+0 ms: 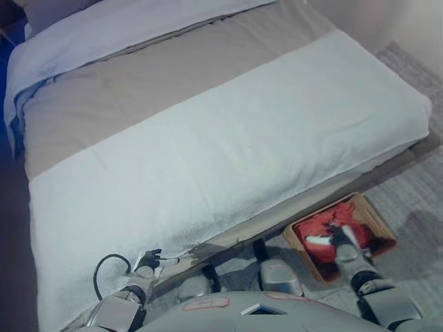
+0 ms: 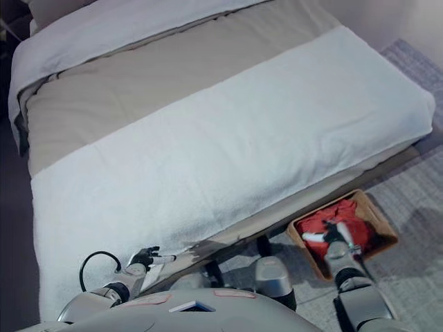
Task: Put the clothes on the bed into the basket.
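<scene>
A brown wicker basket (image 1: 377,220) stands on the floor by the bed's foot corner, at the lower right. A red garment (image 1: 325,225) lies inside it. My right hand (image 1: 338,238) is over the basket, moving above the red garment, with a white-tipped finger stretched out straight to the left. My left hand (image 1: 151,261) is at the lower left, by the near edge of the bed (image 1: 228,138), fingers relaxed and holding nothing. I see no loose clothes on the bed's top.
The bed is covered with a white blanket (image 1: 242,152), a taupe sheet (image 1: 152,83) and a white fold near the head. A grey rug (image 1: 415,200) lies under the basket, with a wall behind the far right corner.
</scene>
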You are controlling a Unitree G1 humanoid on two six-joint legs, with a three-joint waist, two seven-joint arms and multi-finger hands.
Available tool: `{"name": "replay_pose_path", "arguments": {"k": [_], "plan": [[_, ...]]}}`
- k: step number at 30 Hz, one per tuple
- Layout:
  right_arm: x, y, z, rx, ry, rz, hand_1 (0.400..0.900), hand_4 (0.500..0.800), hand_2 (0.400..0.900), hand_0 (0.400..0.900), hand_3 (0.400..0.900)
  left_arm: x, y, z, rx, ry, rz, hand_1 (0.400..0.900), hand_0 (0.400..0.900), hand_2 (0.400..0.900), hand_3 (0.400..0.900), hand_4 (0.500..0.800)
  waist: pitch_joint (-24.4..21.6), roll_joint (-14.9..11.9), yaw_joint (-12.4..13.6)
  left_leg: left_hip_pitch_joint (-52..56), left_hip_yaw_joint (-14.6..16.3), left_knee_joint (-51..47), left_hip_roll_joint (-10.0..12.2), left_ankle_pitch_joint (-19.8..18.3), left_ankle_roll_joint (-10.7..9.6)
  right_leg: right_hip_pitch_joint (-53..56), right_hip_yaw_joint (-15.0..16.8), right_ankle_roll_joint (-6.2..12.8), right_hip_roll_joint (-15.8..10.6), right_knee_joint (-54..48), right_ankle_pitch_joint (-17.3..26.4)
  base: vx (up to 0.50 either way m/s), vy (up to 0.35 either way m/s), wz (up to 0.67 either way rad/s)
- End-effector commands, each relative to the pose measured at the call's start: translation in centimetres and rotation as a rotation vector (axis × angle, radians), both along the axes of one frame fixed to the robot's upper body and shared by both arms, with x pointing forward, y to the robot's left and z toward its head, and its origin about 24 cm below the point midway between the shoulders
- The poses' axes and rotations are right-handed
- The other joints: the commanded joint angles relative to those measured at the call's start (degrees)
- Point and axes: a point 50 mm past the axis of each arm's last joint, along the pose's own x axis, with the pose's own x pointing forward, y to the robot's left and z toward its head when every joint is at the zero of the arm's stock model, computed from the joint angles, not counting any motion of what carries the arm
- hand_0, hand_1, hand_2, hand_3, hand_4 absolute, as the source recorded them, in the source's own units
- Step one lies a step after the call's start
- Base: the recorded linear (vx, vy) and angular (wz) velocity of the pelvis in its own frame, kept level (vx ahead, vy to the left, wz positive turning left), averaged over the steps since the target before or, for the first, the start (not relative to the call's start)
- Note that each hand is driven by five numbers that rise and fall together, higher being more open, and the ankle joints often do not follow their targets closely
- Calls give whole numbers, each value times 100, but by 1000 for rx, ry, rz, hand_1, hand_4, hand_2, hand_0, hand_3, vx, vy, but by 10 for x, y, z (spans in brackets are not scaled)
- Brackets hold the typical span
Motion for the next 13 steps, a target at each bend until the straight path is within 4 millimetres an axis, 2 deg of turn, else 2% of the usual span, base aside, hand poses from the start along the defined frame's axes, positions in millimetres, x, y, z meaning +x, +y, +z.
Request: {"name": "replay_pose_path", "arguments": {"k": [1,3,5,13], "plan": [[-10,-3,-4,-14,44,-70,900,800,900,900,900,15,19,9,91,-35,-37,900,900,900,900,800,-326,-201,74,557,148,43,-456,-639,315,-309,355,374,-24,55,17,-51,65,-15],[-22,8,-11,-4,110,-38,900,800,900,900,900,34,15,15,93,-98,-67,900,900,900,900,800,-307,-246,75,587,147,43,-477,-658,346,-314,395,392,-16,73,34,-47,62,-10],[-25,10,-13,2,130,-14,900,800,900,900,900,47,10,19,77,-140,-95,900,900,900,900,800,-322,-287,80,601,148,43,-492,-662,362,-309,413,401,-22,91,51,-31,56,-2],[-33,10,-15,5,186,17,900,800,900,900,900,36,13,15,78,-82,-131,900,900,900,900,800,-341,-378,104,681,146,43,-524,-710,416,-289,463,422,-25,119,91,-17,30,-6]]}}
